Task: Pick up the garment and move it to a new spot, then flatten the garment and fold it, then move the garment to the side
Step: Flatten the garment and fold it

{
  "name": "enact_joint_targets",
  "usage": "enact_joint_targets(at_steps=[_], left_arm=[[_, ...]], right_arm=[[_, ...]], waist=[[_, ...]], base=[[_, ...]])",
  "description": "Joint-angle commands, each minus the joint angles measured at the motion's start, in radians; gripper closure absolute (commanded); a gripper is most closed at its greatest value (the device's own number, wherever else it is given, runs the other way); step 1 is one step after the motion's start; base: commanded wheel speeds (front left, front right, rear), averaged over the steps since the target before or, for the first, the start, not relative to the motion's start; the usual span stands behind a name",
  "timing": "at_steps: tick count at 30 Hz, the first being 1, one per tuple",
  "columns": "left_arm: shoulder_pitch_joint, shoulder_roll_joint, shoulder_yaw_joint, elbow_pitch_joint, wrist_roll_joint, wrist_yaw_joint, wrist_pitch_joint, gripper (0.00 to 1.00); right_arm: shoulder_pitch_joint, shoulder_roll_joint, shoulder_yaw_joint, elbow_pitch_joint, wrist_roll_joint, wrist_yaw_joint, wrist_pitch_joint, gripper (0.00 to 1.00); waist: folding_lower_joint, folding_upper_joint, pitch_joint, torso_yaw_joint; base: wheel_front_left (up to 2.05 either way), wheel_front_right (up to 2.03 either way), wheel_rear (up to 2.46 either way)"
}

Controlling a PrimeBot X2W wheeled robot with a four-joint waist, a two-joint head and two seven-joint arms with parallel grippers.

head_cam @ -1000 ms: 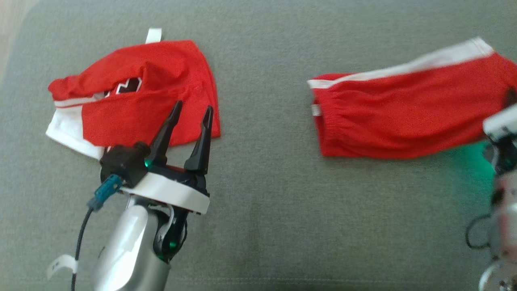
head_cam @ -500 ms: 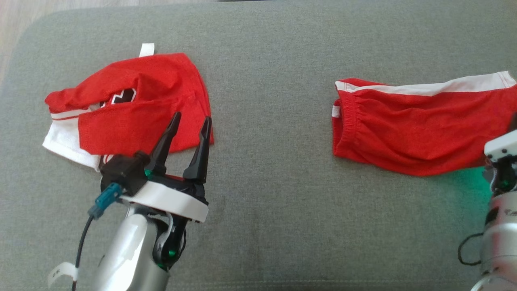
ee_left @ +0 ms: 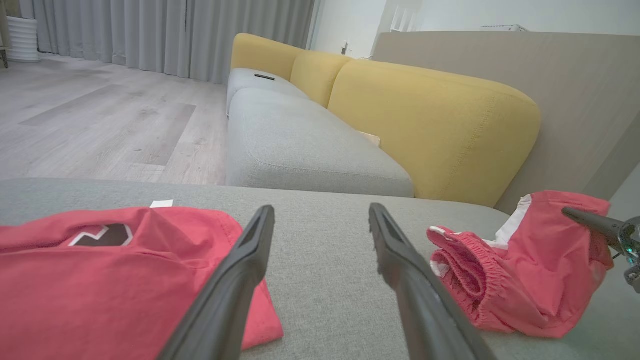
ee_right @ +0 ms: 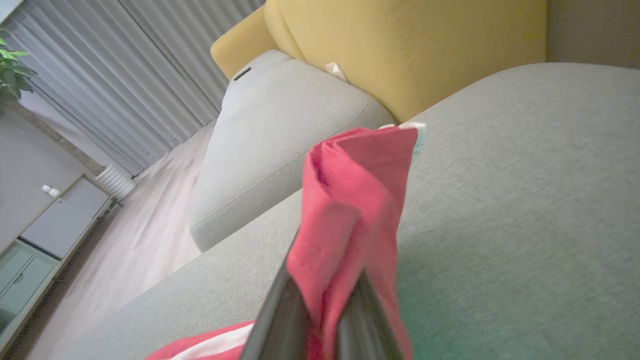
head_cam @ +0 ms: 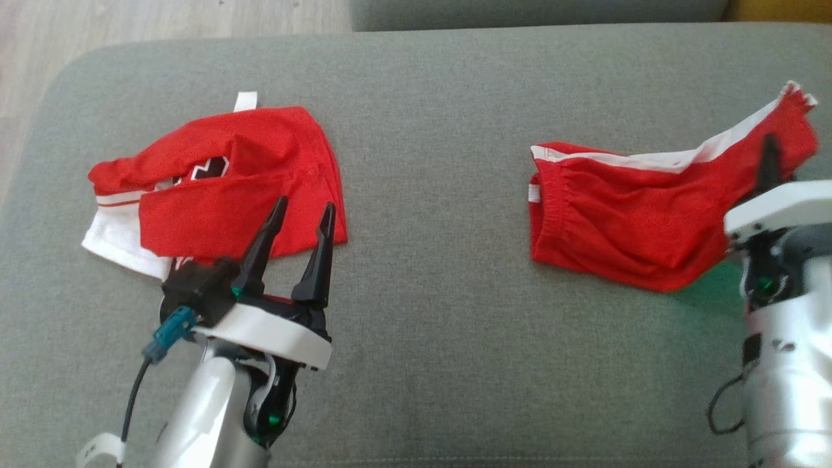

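Pinching the far end of the red mesh shorts with a white side stripe (head_cam: 624,227) in the right claw (head_cam: 772,148), fingers narrowed onto a bunched fold of the cloth and holding it raised off the grey fabric sofa cushion (head_cam: 429,292). Resting the elastic waistband end, rumpled, on the right half of the cushion, with the white stripe running along the far edge and up towards the pinched end. Poising the left claw (head_cam: 305,203) over the left half of the cushion, fingers spread wide and gripping nothing, tips overlapping the near right corner of a folded red jersey with white trim and a black-and-white emblem (head_cam: 240,188) in the head view; held above it, not touching it. Lying flat on the cushion's left half, well apart from the shorts, with bare cushion between. Showing pale wooden flooring (head_cam: 162,26) beyond the cushion's far left corner.
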Motion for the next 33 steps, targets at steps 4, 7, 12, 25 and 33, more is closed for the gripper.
enact_joint_targets(at_steps=[4,7,12,25,33], left_arm=[[-0.009,0.007,0.041,-0.028,0.002,-0.006,-0.005,0.00],[-0.002,0.007,0.044,-0.026,0.003,-0.006,-0.005,0.00],[0.010,0.007,0.044,-0.025,0.000,-0.006,-0.005,0.00],[0.032,0.007,0.050,-0.025,0.001,-0.004,-0.005,0.00],[0.032,0.007,0.049,-0.026,0.001,-0.002,-0.005,0.00]], right_arm=[[0.030,-0.005,0.139,-0.086,0.084,-0.001,-0.009,1.00],[0.072,-0.015,0.243,-0.131,0.142,-0.001,-0.006,1.00],[0.129,-0.048,0.399,-0.199,0.244,-0.001,-0.008,1.00],[0.197,-0.149,0.705,-0.272,0.420,-0.001,-0.033,1.00],[0.185,-0.177,0.857,-0.213,0.418,-0.001,-0.038,0.00]], waist=[[0.0001,0.0000,-0.021,0.007],[0.0001,0.0000,-0.036,0.012],[0.0001,0.0000,-0.056,0.027],[0.0001,0.0000,-0.066,0.071],[0.0001,0.0000,-0.062,0.077]], base=[[0.00,0.00,0.00],[0.00,0.00,0.00],[0.00,0.00,0.00],[0.00,0.00,0.00],[0.00,0.00,0.00]])
